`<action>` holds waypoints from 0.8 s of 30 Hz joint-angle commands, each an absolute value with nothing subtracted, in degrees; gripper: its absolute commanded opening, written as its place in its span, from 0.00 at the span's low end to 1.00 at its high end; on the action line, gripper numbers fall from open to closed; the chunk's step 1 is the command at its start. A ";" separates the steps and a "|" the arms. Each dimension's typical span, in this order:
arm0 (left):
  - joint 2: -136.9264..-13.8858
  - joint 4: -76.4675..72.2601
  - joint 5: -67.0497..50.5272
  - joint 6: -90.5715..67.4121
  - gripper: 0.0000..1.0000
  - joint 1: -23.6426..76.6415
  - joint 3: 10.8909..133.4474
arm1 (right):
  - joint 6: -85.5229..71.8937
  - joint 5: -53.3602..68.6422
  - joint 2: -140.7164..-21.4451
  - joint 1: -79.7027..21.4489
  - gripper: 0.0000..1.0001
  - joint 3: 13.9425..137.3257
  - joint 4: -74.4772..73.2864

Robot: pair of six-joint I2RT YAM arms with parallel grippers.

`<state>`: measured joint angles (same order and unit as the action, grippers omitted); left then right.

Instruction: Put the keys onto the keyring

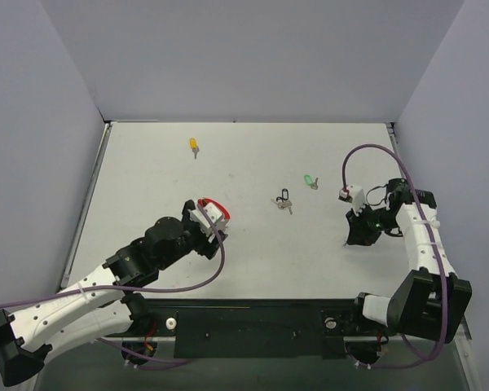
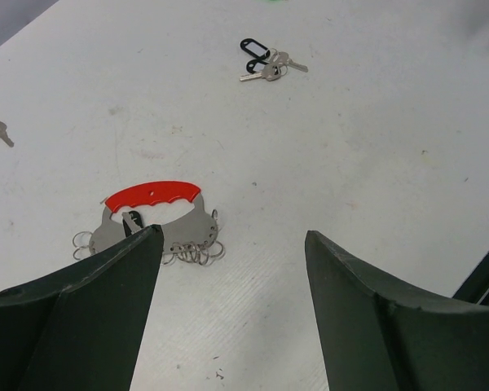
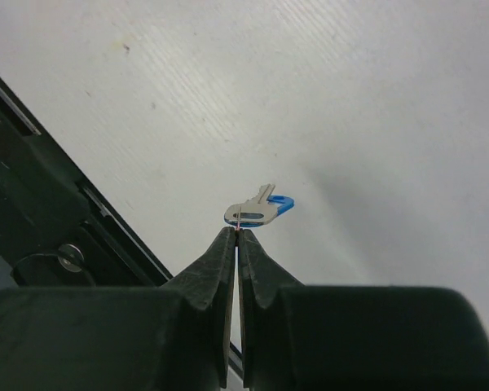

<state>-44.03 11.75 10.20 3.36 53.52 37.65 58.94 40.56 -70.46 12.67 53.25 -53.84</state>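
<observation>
The keyring, a silver loop with a red arc and small dangling rings, lies on the white table just beyond my left finger. It also shows in the top view. My left gripper is open and empty, with the keyring at its left fingertip; in the top view it sits beside the red arc. My right gripper is shut on the blue key, pinching its edge at the very tips. In the top view the right gripper is at the table's right. The blue key is hidden there.
A black key bunch lies mid-table and also shows in the left wrist view. A green key lies further right. A yellow key lies at the far left back. The table's black front rail is well clear of the right gripper.
</observation>
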 commanded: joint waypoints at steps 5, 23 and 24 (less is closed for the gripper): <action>-41.92 11.60 10.02 5.98 0.80 53.17 37.53 | 48.43 26.21 -79.00 10.21 0.00 56.77 -49.14; -41.22 12.04 8.96 6.68 0.80 53.00 37.00 | 38.24 18.90 -98.87 -1.93 0.00 71.44 -43.68; -41.22 12.13 8.96 6.77 0.80 53.00 37.00 | 37.97 18.72 -100.18 -2.46 0.00 71.89 -43.59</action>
<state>-42.00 12.73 9.78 6.26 53.43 36.99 40.14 20.51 -97.27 -0.75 68.29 -41.71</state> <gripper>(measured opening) 0.806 0.002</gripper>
